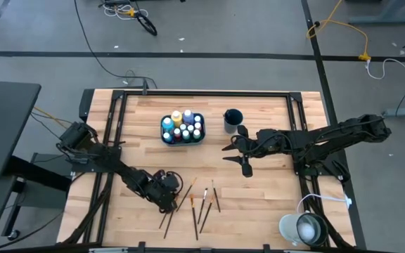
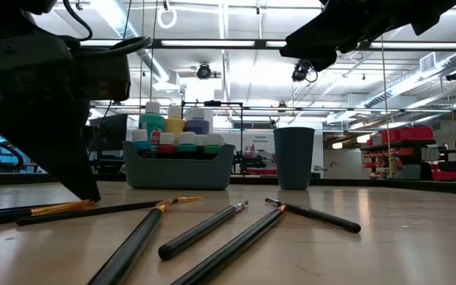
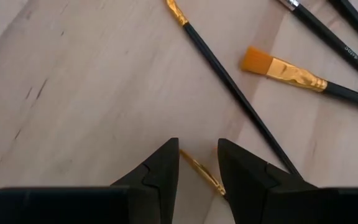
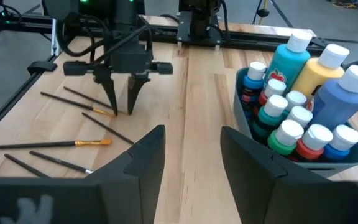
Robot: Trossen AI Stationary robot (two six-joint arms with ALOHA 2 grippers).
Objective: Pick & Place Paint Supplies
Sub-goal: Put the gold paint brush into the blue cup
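Several thin dark-handled paintbrushes [image 1: 202,204] lie flat on the wooden table near its front edge. My left gripper [image 3: 197,148] points down over them, open. Its fingers stand on either side of the gold ferrule of one thin brush [image 3: 202,171], and I see no touch. A flat orange-bristled brush [image 3: 284,68] lies beside it. White-capped paint bottles [image 4: 297,118] stand upright in the teal tray [image 1: 183,141]. The dark blue cup [image 1: 232,119] stands right of the tray. My right gripper [image 4: 192,130] hangs open above the table, just in front of the cup.
A white round lamp-like object [image 1: 304,228] sits at the table's near right corner. Black frame rails [image 1: 111,126] run along the table's sides and far edge. Bare wood [image 1: 209,165] lies between the tray and the brushes.
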